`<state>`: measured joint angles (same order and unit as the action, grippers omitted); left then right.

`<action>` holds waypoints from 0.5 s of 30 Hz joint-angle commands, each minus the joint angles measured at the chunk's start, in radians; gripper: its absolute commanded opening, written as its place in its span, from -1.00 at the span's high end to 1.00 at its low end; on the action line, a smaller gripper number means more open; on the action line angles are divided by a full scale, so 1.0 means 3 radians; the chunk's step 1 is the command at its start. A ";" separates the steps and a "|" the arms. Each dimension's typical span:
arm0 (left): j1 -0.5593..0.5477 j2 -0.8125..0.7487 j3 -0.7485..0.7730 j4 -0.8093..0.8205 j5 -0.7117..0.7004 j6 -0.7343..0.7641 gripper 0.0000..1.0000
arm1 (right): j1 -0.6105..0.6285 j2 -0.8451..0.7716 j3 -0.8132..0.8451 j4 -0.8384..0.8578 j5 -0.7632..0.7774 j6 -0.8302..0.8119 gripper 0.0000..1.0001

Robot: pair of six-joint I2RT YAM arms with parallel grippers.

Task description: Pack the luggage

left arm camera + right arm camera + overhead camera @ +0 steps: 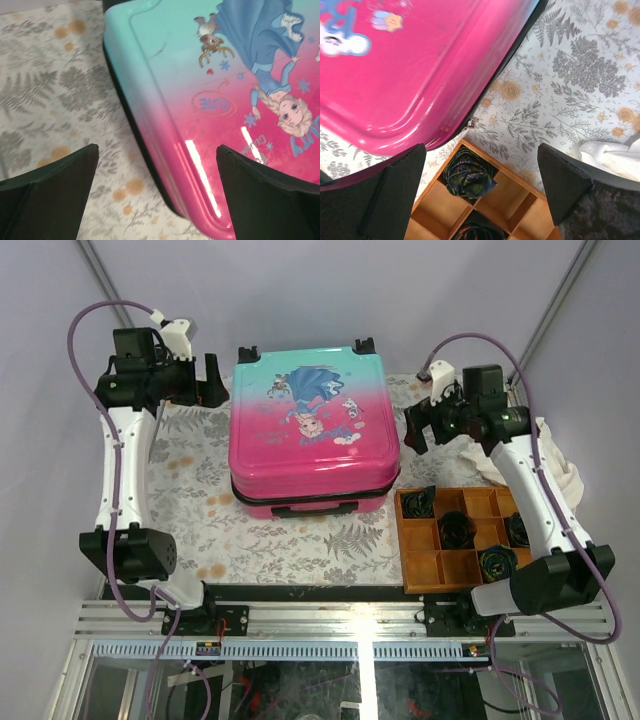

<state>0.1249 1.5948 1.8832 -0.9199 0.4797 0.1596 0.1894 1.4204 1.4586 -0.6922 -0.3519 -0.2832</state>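
Lighting: bright, even, diffuse, from overhead.
Top view: sharp; white glare patch on metal rail (360, 615), lower centre; soft shadow under luggage (305, 430), near edge.
Left wrist view: white streak reflections on glossy shell, lower centre; tabletop (60, 100) pattern slightly soft; dark jaws in bottom corners blurred.
Right wrist view: print in upper left blurred; jaws underexposed.
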 commanded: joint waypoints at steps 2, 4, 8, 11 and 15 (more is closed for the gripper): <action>-0.0035 -0.0393 -0.0027 -0.0559 -0.0533 0.0164 -1.00 | -0.0037 -0.0320 0.0377 -0.0435 -0.0199 0.0220 -0.99; -0.0110 -0.0597 -0.0234 -0.0552 -0.0673 0.0130 -1.00 | -0.0133 -0.0456 0.0249 -0.0403 -0.0312 0.0352 -0.99; -0.0265 -0.1028 -0.0854 -0.0405 -0.0910 0.0005 -1.00 | -0.0249 -0.0729 -0.0184 -0.0280 -0.0297 0.0507 -0.99; -0.0327 -0.1314 -0.1198 -0.0324 -0.0953 -0.0089 -1.00 | -0.0334 -0.0980 -0.0464 -0.0165 -0.0275 0.0583 -0.99; -0.0365 -0.1506 -0.1520 -0.0250 -0.0976 -0.0206 -1.00 | -0.0481 -0.1197 -0.0658 -0.0113 -0.0312 0.0642 -0.99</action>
<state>0.0261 1.1809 1.4944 -1.0325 0.2371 0.1490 0.0807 1.1221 1.2930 -0.7666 -0.4141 -0.1394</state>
